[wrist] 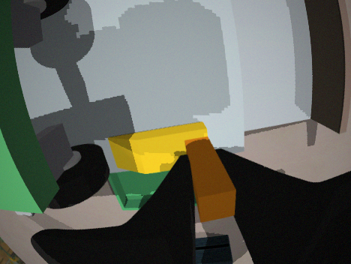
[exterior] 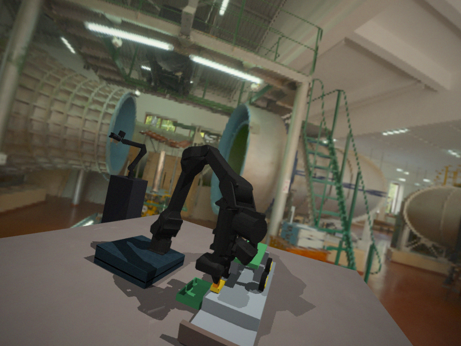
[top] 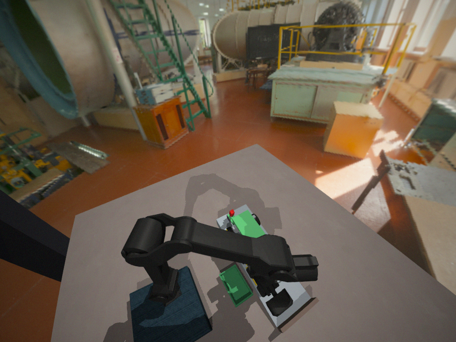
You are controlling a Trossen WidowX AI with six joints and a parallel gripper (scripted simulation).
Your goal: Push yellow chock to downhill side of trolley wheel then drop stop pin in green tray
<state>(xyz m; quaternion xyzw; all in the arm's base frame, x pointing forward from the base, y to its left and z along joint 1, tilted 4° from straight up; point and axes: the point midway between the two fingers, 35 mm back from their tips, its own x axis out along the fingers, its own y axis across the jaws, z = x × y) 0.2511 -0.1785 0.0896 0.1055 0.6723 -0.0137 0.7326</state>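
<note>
Wrist: end effector (wrist: 211, 183) grips chock handle (wrist: 211, 181) beside trolley wheel (wrist: 82, 181).

Arm (top: 220, 241): matte black throughout — thick, rounded links joined by drum-shaped joints, no visible cables, screws or markings. Base (top: 191, 323), lower left of the top view: a flat, dark blue slab. Gripper (wrist: 199, 196): two broad black fingers — wedge-shaped, tapering to the tips.
</note>
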